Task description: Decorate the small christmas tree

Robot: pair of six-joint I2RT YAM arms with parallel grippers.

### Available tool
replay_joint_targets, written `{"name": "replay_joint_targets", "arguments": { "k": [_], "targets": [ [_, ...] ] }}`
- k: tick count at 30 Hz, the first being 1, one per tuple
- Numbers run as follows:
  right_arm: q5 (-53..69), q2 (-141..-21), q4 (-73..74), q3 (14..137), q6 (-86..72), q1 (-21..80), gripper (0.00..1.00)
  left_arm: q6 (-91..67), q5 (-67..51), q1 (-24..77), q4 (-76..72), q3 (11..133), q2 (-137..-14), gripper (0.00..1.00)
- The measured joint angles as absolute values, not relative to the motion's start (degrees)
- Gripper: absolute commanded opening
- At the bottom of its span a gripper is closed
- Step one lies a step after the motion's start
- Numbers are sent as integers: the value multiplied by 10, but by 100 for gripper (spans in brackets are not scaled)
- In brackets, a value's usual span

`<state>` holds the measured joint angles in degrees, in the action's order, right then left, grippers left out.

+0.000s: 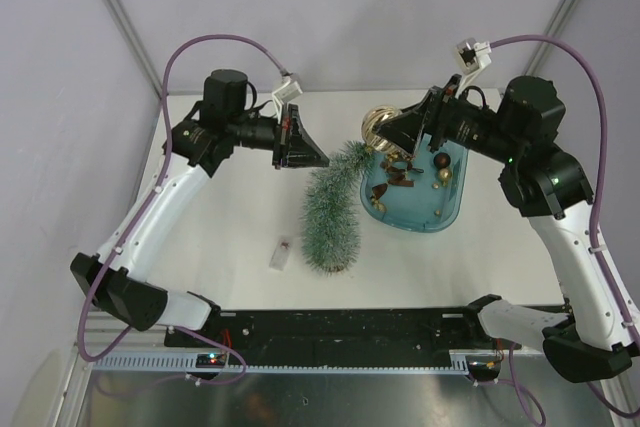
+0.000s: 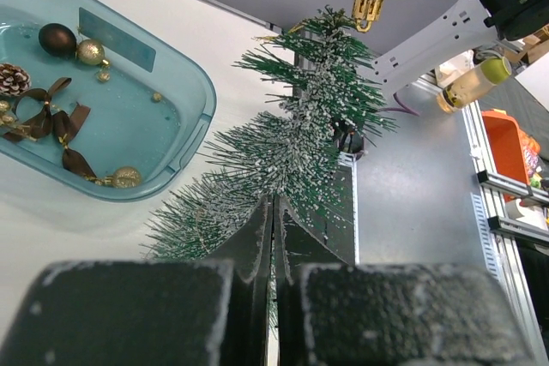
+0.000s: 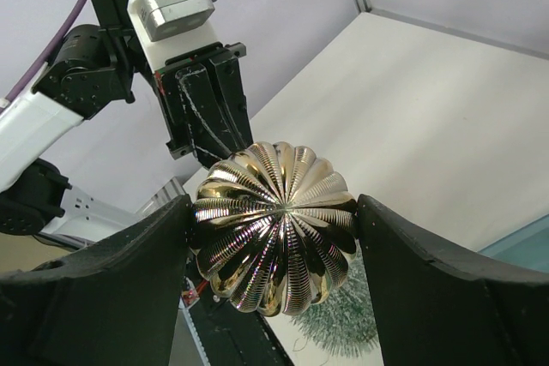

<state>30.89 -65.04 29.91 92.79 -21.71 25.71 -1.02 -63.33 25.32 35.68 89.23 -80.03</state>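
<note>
Nearest me, a small clear plastic packet point(image 1: 281, 253) lies on the white table point(image 1: 220, 217), at about nine o'clock from the tree's foot. The slim frosted-green bottle-brush christmas tree point(image 1: 330, 212) is mid-table, broad end toward me. Its tip bows off to one o'clock, close to the rim of the translucent blue plastic tray point(image 1: 452, 209).

My left end effector point(image 1: 316, 157) is clenched tight at the upper bristles, coming in from ten o'clock (whether it has actually pinched a sprig I cannot tell). Farther out, the right end effector point(image 3: 274, 250) grasps a ribbed gold ball ornament point(image 3: 273, 229) by its sides, just past the tip.

I judge the step to be hanging it. I'd keep the tree steady, bring the ball's cap to a stout upper branch, and let go only once it catches. The left fingers crowd that spot, and the tray of ribbons and small baubles lies just beside.
</note>
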Motion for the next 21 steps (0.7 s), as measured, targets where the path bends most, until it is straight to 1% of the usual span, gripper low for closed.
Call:
{"name": "replay_joint_targets", "arguments": {
  "k": [9,21],
  "targets": [
    [295,-617,327,924,-206,257,27,-6,-622,254,357,888,-795,0],
    [283,-587,327,868,-203,258,27,4,-612,255,355,874,-787,0]
  ]
}}
